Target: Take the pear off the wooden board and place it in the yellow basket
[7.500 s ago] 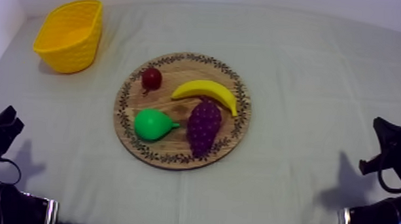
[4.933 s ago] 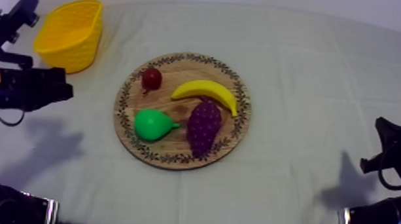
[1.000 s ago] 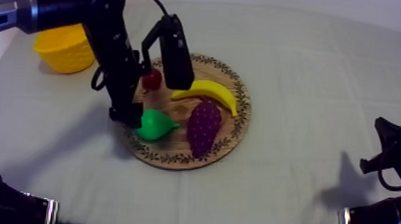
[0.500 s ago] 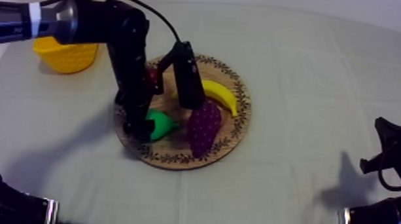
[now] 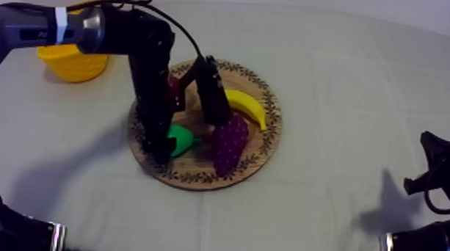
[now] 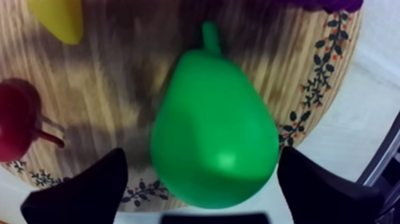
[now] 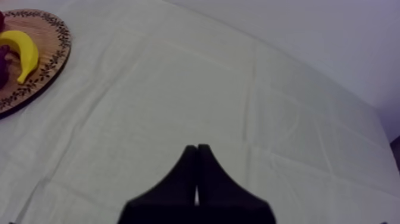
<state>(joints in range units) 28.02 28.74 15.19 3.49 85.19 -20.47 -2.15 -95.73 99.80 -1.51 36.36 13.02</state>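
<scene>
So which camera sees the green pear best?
The left wrist view: the pear is big and whole there, lying on the wooden board between the fingers of the open left pincer. In the top view the left arm covers most of the pear, leaving a green sliver. The right wrist view faces the banana and the board's rim instead.

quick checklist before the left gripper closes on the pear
1. Left gripper open: ok.
2. Pear between its fingers, one each side: ok.
3. Pear lying on the wooden board: ok.
4. Small red fruit apart from the near finger: ok.
5. Yellow basket inside free: cannot tell, the arm covers part of it.
6. Right gripper shut, away from the board: ok.
</scene>
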